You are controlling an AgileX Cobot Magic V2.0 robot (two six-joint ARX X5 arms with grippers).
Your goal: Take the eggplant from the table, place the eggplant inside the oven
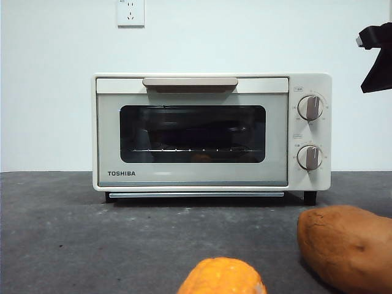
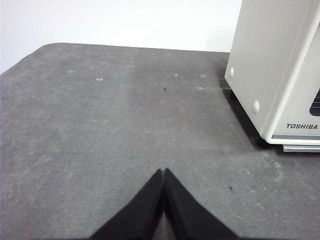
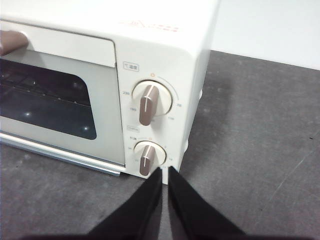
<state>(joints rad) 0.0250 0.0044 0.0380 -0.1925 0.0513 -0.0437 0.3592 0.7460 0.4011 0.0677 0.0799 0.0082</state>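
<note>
Grey bench [image 2: 100, 130], oven [image 1: 211, 131] door closed; eggplant not visible. Left fingers [image 2: 164, 172] and right fingers [image 3: 165, 172] pinched closed, empty. Likely slick, firm: grip mid-body.

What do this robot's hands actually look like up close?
Each hand is two plain matte black jaws, flat-sided and tapering to narrow tips, so they form a wedge. The left hand and right hand look alike, with no markings or cables showing. In the front view one arm shows only as an angular black piece.
</note>
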